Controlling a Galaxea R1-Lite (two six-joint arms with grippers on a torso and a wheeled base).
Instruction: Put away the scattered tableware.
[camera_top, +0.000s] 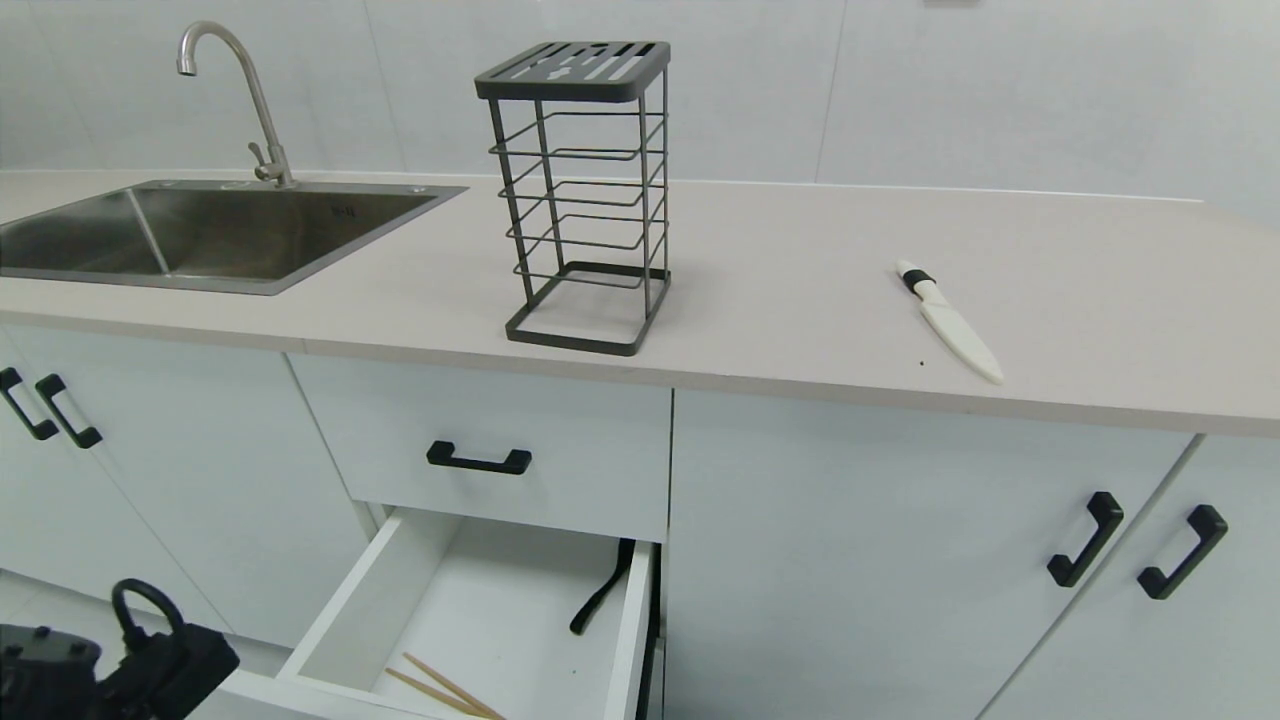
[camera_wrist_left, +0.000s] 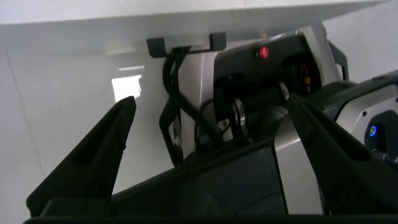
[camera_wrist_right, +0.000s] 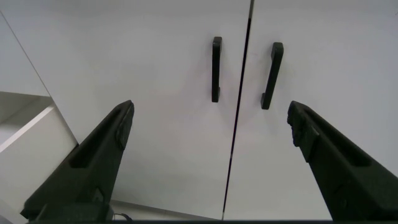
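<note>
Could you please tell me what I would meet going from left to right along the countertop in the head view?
sink → wire rack → knife

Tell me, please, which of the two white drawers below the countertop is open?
The lower white drawer, pulled out with wooden chopsticks inside; the upper drawer with the black handle is shut.

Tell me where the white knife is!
In the head view, the white knife with a black band lies flat on the beige countertop, to the right of the black wire rack.
</note>
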